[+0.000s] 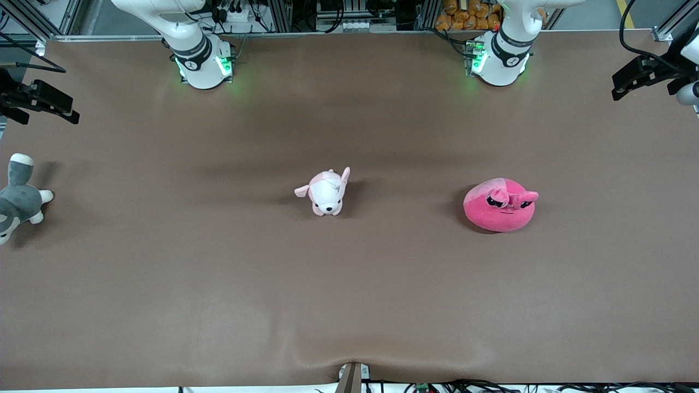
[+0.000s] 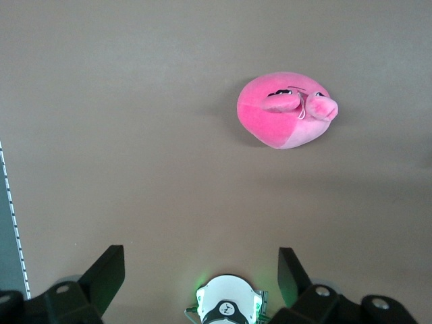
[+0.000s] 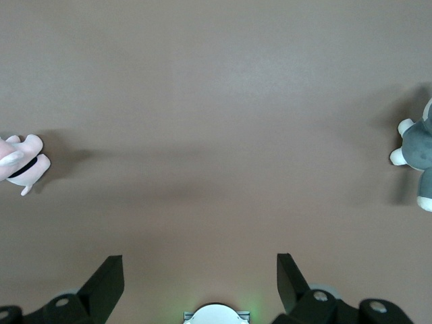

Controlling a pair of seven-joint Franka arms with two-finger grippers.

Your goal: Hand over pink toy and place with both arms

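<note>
Three soft toys lie on the brown table. The pink toy is round and bright pink, with dark sleepy eyes and little ears. It sits toward the left arm's end of the table, nearer to the front camera than the left arm's base. Nothing touches it. In the left wrist view the pink toy lies on bare table by itself.

A small pink-and-white puppy lies near the middle of the table, well apart from the pink toy. A grey-and-white plush lies at the right arm's end of the table, partly cut off by the edge of the front view.

The left gripper hangs in the air over the left arm's end of the table. Its fingers are spread wide and hold nothing. The right gripper hangs in the air over the right arm's end of the table, off to one side of the grey-and-white plush. Its fingers are spread wide too and hold nothing. Both grippers are well apart from the pink toy.

The right arm's base stands at the table's top edge in the front view, with green lights glowing on it, and so does the left arm's base.
</note>
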